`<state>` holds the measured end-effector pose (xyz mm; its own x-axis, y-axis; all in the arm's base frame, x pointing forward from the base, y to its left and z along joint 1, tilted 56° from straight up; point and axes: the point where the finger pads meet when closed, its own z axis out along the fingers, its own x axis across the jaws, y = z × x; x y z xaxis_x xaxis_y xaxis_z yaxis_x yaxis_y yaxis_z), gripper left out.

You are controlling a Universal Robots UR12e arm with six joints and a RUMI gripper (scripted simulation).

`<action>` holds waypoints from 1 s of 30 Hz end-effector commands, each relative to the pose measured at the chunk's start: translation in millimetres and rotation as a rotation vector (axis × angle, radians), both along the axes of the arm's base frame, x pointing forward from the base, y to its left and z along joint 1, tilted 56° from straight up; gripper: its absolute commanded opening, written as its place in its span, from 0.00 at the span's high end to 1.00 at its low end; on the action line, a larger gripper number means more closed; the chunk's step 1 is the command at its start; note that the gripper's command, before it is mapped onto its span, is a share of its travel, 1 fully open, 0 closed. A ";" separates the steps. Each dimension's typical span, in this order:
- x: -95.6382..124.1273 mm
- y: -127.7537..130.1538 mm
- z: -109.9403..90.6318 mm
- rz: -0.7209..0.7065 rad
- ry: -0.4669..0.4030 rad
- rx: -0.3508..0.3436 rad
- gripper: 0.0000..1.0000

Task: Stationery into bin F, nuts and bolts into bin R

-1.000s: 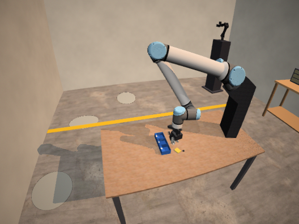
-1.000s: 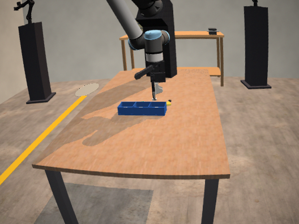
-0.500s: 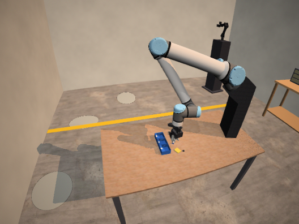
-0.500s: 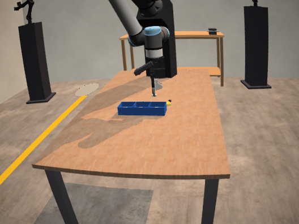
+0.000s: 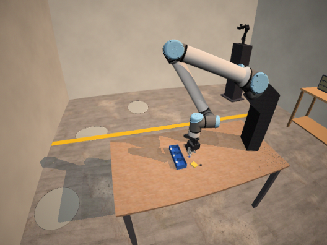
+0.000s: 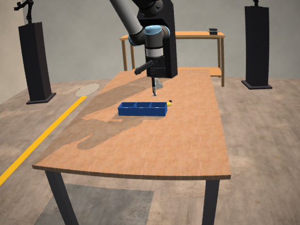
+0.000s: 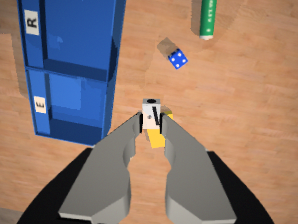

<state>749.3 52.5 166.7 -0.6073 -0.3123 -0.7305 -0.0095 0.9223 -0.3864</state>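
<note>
My gripper (image 7: 151, 114) (image 5: 189, 152) (image 6: 154, 94) is shut on a small silver pencil sharpener (image 7: 151, 111) and holds it above the table, just right of the blue three-compartment bin (image 7: 116, 60) (image 5: 177, 157) (image 6: 142, 109). In the wrist view one compartment is labelled R (image 7: 31, 22); the one beside it bears a label (image 7: 39, 104) that looks like E. A yellow block (image 7: 157, 139) (image 5: 194, 164) (image 6: 169, 104) lies on the table below the fingers. A blue die (image 7: 178, 59) and a green cylinder (image 7: 207, 20) lie farther out on the table.
A small black item (image 5: 200, 164) (image 6: 170, 100) lies beside the yellow block. The black robot base (image 5: 260, 120) stands at the table's far edge. The wooden table (image 5: 173, 192) (image 6: 159, 142) extends widely to the front.
</note>
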 end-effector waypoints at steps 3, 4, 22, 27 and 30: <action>4.3 -17.9 15.4 -0.102 -0.042 0.145 1.00; 5.5 -22.5 19.1 -0.110 -0.045 0.155 1.00; 25.8 -96.1 77.4 -0.110 -0.045 0.155 1.00; 32.2 -119.1 95.7 -0.110 -0.045 0.155 1.00; 33.9 -125.4 100.7 -0.110 -0.045 0.155 1.00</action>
